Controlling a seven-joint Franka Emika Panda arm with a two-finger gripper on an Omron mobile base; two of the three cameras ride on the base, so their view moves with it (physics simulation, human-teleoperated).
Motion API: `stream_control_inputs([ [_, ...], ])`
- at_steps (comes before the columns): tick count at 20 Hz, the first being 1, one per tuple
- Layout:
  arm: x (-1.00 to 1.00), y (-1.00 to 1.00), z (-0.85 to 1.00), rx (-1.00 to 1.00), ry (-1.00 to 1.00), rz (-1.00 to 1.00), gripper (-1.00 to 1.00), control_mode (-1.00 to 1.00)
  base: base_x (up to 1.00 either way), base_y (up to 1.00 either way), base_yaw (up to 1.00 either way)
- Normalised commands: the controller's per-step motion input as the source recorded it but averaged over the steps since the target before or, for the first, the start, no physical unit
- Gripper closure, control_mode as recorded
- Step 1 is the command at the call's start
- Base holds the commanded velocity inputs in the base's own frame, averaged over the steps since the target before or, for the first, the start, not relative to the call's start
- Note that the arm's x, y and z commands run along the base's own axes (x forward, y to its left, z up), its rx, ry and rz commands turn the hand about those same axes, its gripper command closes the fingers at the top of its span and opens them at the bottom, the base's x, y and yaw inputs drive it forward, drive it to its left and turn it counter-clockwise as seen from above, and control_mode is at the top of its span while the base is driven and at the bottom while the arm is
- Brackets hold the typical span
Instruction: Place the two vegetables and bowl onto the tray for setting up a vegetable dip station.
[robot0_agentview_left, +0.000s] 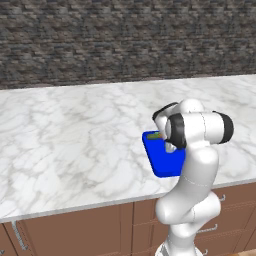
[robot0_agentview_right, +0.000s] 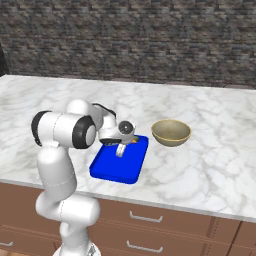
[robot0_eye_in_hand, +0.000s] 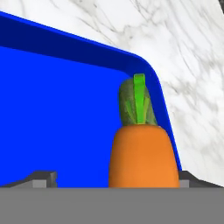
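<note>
Orange carrot (robot0_eye_in_hand: 143, 156) lies in the tray's (robot0_eye_in_hand: 57, 113) corner, cucumber (robot0_eye_in_hand: 131, 103) just beyond it. Above the tray, the claw (robot0_agentview_right: 120, 150) stands apart, holding nothing. Beside the tray, the bowl (robot0_agentview_right: 171, 132) rests on the counter (robot0_agentview_right: 210, 155).

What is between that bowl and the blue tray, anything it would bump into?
Nothing visible. The bowl sits on bare marble just right of the tray. The carrot and cucumber lie at the tray's far corner near the bowl; the open gripper hangs over the tray.

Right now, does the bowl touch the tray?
Apart. The right base view shows the bowl on the counter beside the tray, with a strip of marble between them.
</note>
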Motion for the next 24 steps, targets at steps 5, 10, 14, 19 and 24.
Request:
stream_control_inputs([
  [5, -0.1, -0.01, 0.22, 0.0, 0.0, 0.0, -1.0, -1.0, 0.0, 0.0, 0.0],
  [10, 0.0, 0.0, 0.15, 0.0, 0.03, 0.0, -1.0, -1.0, 0.0, 0.0, 0.0],
  [14, 0.0, 0.0, 0.09, 0.0, 0.14, 0.0, -1.0, -1.0, 0.0, 0.0, 0.0],
  [19, 0.0, 0.0, 0.1, 0.0, 0.1, 0.0, -1.0, -1.0, 0.0, 0.0, 0.0],
  [24, 0.0, -0.06, 0.17, 0.0, -0.08, 0.0, -1.0, -1.0, 0.0, 0.0, 0.0],
])
